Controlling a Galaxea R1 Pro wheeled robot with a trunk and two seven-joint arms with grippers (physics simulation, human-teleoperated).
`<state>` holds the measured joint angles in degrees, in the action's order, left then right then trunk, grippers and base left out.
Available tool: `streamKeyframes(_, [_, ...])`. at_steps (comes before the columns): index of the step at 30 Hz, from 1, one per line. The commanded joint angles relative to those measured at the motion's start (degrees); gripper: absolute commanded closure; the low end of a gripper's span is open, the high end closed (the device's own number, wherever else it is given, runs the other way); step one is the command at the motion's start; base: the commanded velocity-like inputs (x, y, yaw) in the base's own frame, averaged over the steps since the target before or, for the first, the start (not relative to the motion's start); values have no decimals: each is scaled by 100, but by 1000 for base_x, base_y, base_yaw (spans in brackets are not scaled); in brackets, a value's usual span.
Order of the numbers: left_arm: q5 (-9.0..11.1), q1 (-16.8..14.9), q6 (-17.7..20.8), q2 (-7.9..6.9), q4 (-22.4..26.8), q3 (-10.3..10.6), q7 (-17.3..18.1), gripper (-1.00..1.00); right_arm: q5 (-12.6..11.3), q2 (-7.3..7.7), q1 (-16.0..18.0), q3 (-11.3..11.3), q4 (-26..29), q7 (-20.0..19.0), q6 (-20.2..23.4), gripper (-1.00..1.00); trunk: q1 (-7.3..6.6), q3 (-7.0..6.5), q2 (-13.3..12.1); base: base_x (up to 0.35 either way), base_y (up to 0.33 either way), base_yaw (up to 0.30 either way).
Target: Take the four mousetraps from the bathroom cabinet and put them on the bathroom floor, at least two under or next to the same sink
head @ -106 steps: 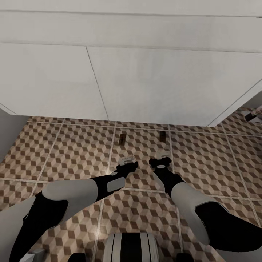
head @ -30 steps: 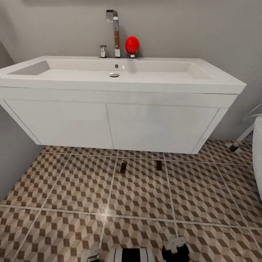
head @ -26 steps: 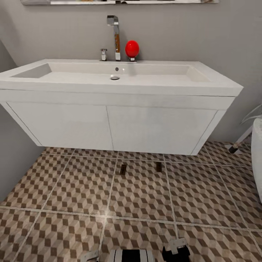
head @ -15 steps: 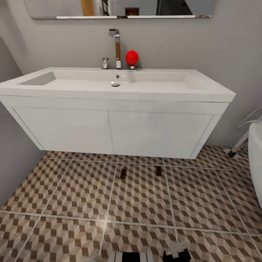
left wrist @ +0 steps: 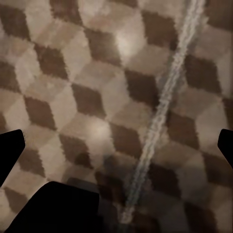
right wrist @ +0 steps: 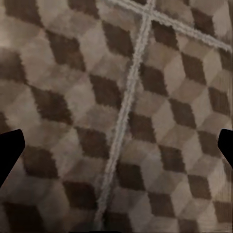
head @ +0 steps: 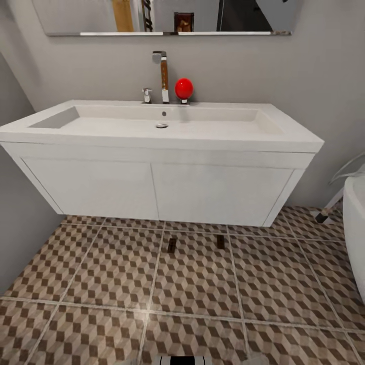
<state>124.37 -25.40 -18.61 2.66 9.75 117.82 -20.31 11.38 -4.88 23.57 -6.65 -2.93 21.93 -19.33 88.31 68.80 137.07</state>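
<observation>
Two mousetraps [head: 172, 245] [head: 220, 241] lie flat on the floor [head: 101, 284] at the sink's [head: 162, 152] front edge, toward 12 o'clock, well apart from each other, with bare tiles all around them. No writing is readable anywhere. A red ball [head: 183, 88] stands by the tap [head: 162, 76]. The left pincer [left wrist: 116, 145] and right pincer [right wrist: 116, 145] hang spread over tiles, gripping nothing.

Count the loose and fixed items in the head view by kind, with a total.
Small flat dark-brown rectangular mousetraps on the tiled floor below the sink: 2
Wide white rectangular wall-hung sink: 1
Tall chrome tap: 1
Small chrome knob beside it: 1
Round red object on the sink's back edge: 1
Total: 6
</observation>
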Motion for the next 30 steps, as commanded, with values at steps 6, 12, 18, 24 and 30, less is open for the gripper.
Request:
streamKeyframes(6, [35, 76, -28, -2, 18, 48, -35, -100, 10, 57, -193, -47, -53, 40, -18, -100, -133, -104, -240, 0, 0, 0])
streamKeyframes(12, [35, 104, -28, -2, 18, 48, -35, -100, 6, 75, -350, -47, -62, 39, -18, -100, -265, -212, -481, 0, 0, 0])
streamKeyframes(18, [35, 112, -28, -2, 16, 48, -35, -100, 7, 75, -428, -47, -61, 39, -18, -100, -397, -320, -721, 0, 0, 0])
streamKeyframes(24, [35, 114, -28, -2, 14, 48, -35, -100, 12, 75, -469, -47, -59, 39, -18, -100, -529, -427, -962, 0, 0, 0])
streamKeyframes(30, [35, 114, -28, -2, 16, 48, -35, -100, 10, 77, -481, -47, -58, 39, -18, -100, -660, -535, -1203, 0, 0, 0])
